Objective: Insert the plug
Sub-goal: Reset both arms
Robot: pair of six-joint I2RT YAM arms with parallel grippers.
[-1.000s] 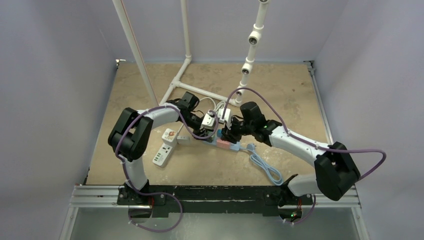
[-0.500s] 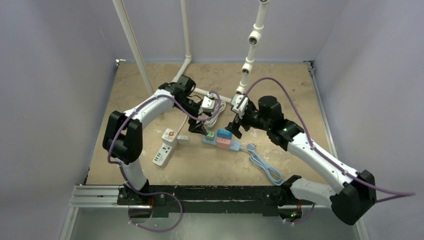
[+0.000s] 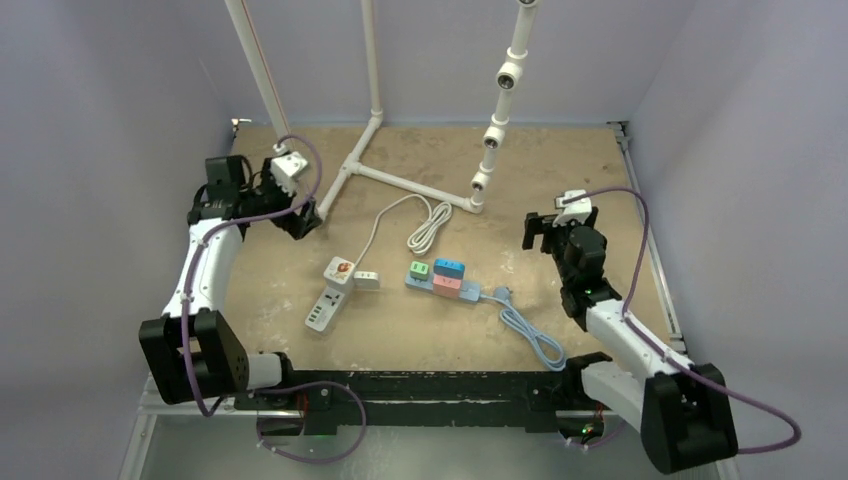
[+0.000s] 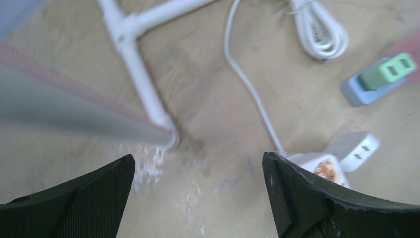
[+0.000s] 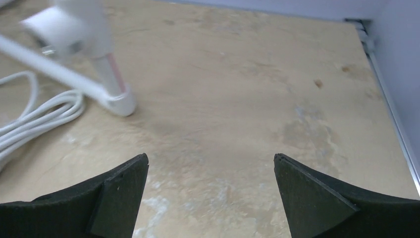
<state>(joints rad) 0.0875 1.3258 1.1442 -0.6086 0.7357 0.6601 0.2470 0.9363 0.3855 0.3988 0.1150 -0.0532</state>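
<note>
A tan bench (image 3: 560, 180) carried two power strips: a white strip (image 3: 328, 300) and a blue strip (image 3: 470, 294). Off to each side, left fingers (image 4: 307, 198) and right fingers (image 5: 317, 198) hung spread wide, empty. One small white plug (image 3: 366, 280) lay against the white strip. It was likely light and rigid, best pinched across its flat sides.

Green plug (image 3: 419, 270) upright in blue pwr strip (image 3: 469, 293).
</note>
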